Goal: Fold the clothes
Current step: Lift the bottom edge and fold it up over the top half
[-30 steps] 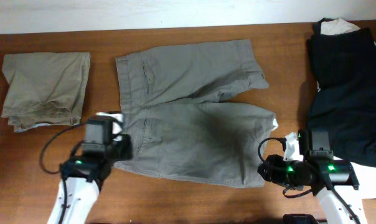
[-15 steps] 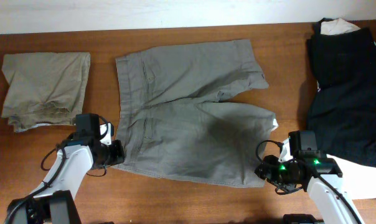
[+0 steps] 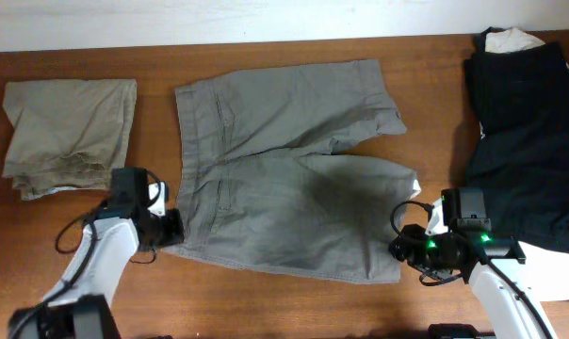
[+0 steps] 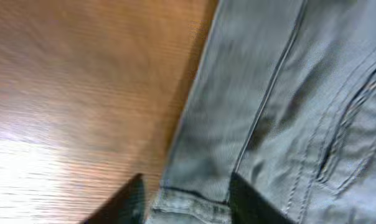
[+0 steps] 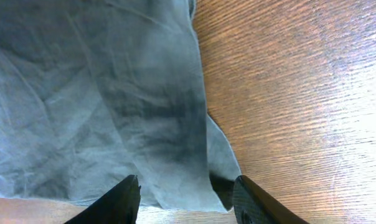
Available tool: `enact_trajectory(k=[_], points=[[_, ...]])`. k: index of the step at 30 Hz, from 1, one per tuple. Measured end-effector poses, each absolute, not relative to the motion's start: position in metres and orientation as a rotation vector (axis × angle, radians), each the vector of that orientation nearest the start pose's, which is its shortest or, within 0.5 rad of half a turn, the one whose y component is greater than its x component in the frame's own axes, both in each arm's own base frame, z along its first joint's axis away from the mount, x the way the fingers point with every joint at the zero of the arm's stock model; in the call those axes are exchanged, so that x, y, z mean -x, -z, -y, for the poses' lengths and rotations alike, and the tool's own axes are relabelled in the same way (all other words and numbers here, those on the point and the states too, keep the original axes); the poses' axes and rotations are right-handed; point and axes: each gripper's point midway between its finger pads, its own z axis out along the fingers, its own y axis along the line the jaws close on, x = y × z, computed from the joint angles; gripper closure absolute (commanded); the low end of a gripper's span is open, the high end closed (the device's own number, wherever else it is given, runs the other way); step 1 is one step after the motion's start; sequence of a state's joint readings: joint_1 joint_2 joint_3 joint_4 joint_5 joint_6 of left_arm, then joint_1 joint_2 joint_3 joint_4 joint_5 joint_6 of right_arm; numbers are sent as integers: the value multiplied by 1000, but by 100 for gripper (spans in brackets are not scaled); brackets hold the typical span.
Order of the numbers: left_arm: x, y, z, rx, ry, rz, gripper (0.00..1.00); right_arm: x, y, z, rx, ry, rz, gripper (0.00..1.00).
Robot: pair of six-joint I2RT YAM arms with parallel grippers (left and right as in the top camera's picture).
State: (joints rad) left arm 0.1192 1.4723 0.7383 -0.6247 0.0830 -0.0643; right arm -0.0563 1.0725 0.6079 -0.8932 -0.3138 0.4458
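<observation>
The left hand (image 4: 187, 208), slightly open, straddles a corner of the grey shorts (image 4: 281, 93). The wooden table (image 4: 76, 81) shows to their left.

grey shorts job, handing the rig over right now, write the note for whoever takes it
Left end effector: open, straddling the waistband corner of the grey shorts.
Right end effector: open, over their near leg hem corner.
The shorts lie flat and unfolded in the middle.
Beige shorts lie folded at far left: done.
Black and white garments are piled at right.
To do: close both, fold the grey shorts, then the pile.
</observation>
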Motion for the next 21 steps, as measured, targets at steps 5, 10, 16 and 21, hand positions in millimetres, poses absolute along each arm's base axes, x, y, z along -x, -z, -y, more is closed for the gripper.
enact_trajectory(k=[5, 10, 16, 21], points=[[-274, -22, -19, 207, 100, -2891, 35, -190, -57, -42, -689, -517, -2880, 46], [-273, 1, -26, 197, 102, -2964, 67, -187, -56, -43, -679, -514, -2896, 46], [-275, 1, -14, 173, 218, -2955, 99, -186, -62, -42, -683, -508, -2903, 43], [-275, 1, -9, 169, 262, -2950, 99, -174, -70, -19, -768, -288, -2951, 42]])
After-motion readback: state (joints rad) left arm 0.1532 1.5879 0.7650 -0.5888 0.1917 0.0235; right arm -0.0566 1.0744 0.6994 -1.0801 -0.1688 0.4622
